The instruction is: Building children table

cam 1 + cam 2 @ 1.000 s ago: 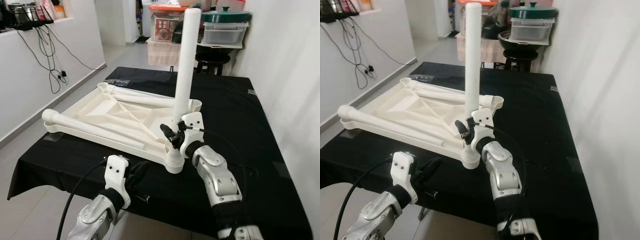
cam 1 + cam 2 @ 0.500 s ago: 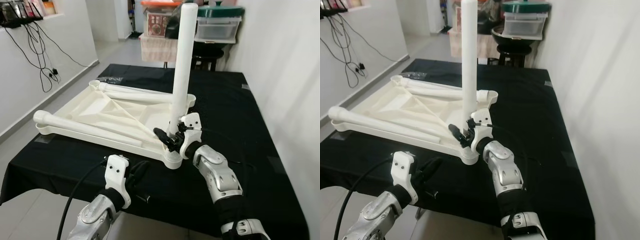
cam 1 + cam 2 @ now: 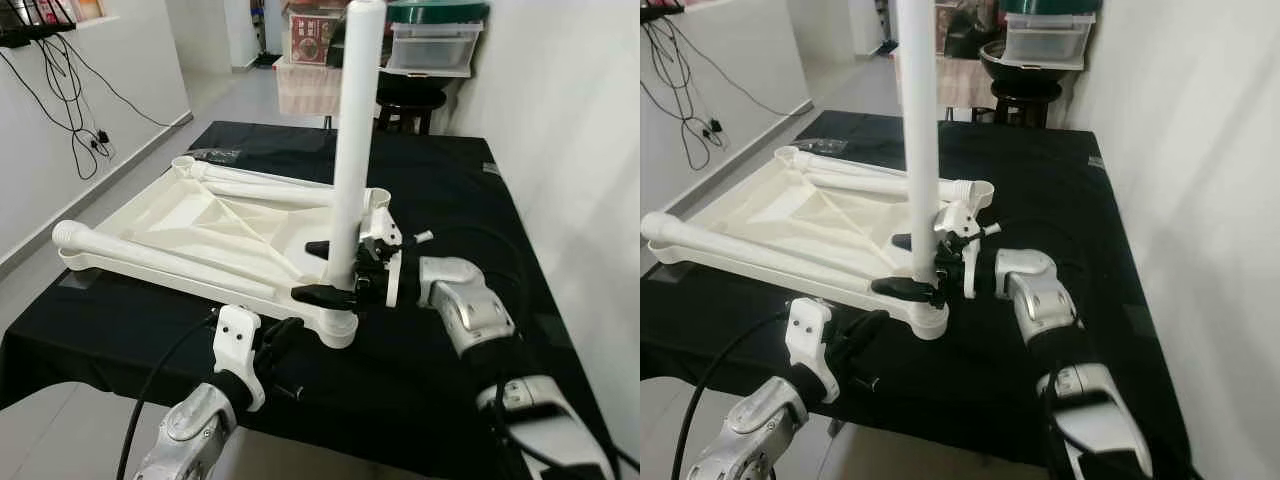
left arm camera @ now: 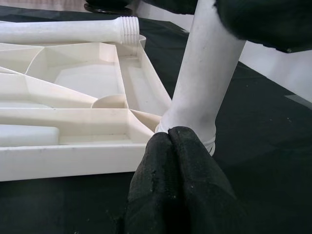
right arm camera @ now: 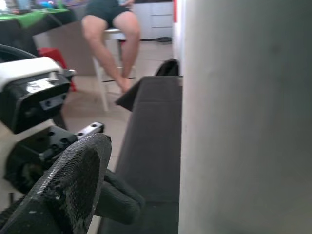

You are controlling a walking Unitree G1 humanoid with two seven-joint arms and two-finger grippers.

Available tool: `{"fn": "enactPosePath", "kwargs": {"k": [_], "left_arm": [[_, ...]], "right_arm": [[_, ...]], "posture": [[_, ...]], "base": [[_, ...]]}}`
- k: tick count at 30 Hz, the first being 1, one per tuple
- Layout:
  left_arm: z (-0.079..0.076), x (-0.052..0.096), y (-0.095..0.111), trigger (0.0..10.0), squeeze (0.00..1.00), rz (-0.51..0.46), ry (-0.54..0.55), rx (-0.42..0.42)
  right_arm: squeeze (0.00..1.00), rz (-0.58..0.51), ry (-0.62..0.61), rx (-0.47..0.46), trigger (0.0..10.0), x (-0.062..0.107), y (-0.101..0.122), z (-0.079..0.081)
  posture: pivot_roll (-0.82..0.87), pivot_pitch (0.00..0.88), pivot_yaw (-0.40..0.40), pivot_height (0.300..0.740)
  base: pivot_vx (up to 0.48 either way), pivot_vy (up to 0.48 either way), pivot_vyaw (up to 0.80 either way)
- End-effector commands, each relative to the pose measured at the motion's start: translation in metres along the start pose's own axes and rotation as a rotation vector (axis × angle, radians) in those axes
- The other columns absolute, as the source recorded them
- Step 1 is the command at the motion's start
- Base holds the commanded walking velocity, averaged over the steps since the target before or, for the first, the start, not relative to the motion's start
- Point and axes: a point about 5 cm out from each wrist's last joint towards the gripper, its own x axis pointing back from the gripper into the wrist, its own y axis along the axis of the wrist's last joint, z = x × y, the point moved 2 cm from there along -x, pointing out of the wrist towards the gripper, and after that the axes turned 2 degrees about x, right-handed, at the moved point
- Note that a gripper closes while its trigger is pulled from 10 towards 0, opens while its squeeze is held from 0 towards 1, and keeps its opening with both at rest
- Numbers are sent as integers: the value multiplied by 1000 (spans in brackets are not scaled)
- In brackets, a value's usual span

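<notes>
Status: upturned white plastic tabletop (image 3: 200, 225) on black-clothed table (image 3: 470, 190). One white tubular leg (image 3: 352, 150) upright in near-right corner socket; three lie unfitted. Right gripper (image 3: 330, 272) spread around its base, contact unclear; left gripper (image 4: 175, 190) closed, empty, at near edge.

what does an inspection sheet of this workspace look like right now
surface: black-covered table.
job's things: white tabletop lies upside down; upright leg stands in its near corner socket; loose legs lie on it.
clutter: nothing seen.
grippers: right gripper open around the upright leg's base; left gripper shut, near that corner.
cables: black cable along left arm; wall cables.
surroundings: storage boxes behind, white walls.
</notes>
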Motion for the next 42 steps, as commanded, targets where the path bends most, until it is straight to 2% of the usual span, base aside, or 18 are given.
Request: {"fn": "enactPosePath", "kwargs": {"k": [1, 3, 4, 5, 6, 15, 16, 20, 22, 25, 31, 34, 35, 36, 37, 38, 41, 42], "left_arm": [[0, 1, -4, 10000, 0, 12, 10, 3], [0, 1, -4, 10000, 0, 12, 10, 3], [0, 1, -4, 10000, 0, 12, 10, 4], [0, 1, -4, 10000, 0, 12, 10, 4], [-1, 1, -4, 10000, 0, 12, 10, 4], [-2, 1, -3, 10000, 0, 9, 12, 6], [-2, 2, -3, 10000, 0, 8, 13, 6], [-1, 4, -2, 10000, 0, 7, 14, 6], [2, 5, -1, 10000, 0, 7, 14, 6], [4, 5, -1, 10000, 0, 10, 13, 5], [4, 4, -2, 10000, 0, 15, 9, 0], [4, 4, -2, 10000, 0, 13, 14, -1], [4, 4, -2, 10000, 0, 13, 17, -1], [3, 4, -2, 10000, 0, 13, 17, 0], [3, 4, -2, 10000, 0, 13, 17, 0], [3, 4, -3, 10000, 0, 14, 15, 1], [3, 4, -3, 10000, 0, 14, 15, 1], [3, 4, -3, 10000, 0, 15, 12, 2]], "right_arm": [[0, 4, 50, -10, 10000, -8, -2, 4], [0, 8, 61, -21, 10000, -8, -3, 3], [0, 14, 73, -33, 1725, -8, -5, 2], [0, 14, 73, -33, 1725, -8, -5, 2], [0, 9, 78, -49, 0, -7, -6, 1], [0, -8, -32, -65, 0, -2, -20, -4], [0, 16, -168, -67, 0, -2, -33, -2], [0, 59, -311, -87, 0, -5, -48, 4], [0, 104, -773, -253, 0, -6, -75, 10], [0, 156, -940, -189, 0, 1, -73, 13], [0, 156, -1040, -144, 0, 14, -69, -11], [0, 162, -1053, -143, 0, 11, -69, -10], [0, 164, -1039, -141, 2902, 5, -69, -7], [0, 104, -939, -152, 10000, -7, -63, -2], [0, 104, -939, -152, 10000, -7, -63, -2], [655, 55, -850, -133, 10000, -15, -54, 4], [655, 55, -850, -133, 10000, -15, -54, 4], [1000, 5, -761, -135, 10000, -21, -47, 8]], "posture": [[44, 0, -40, 740], [49, 0, -41, 740], [51, 0, -44, 740], [51, 0, -44, 740], [51, 0, -45, 740], [46, 0, -47, 740], [41, 0, -45, 740], [32, 0, -41, 740], [8, 0, -23, 740], [-2, 0, -8, 740], [30, 0, -32, 740], [28, 0, -30, 740], [30, 0, -31, 740], [24, 0, -23, 740], [24, 0, -23, 740], [23, 0, -22, 740], [23, 0, -22, 740], [18, 0, -18, 740]], "base": [[0, 0, 0], [0, 0, 0], [0, 0, 0], [0, 0, 0], [0, 0, 0], [0, 0, 0], [0, 0, 0], [0, 0, 0], [0, 0, 0], [0, 0, 0], [0, 0, 0], [0, 0, 0], [0, 0, 0], [0, 0, 0], [0, 0, 0], [0, 0, 0], [0, 0, 0], [0, 0, 0]]}}
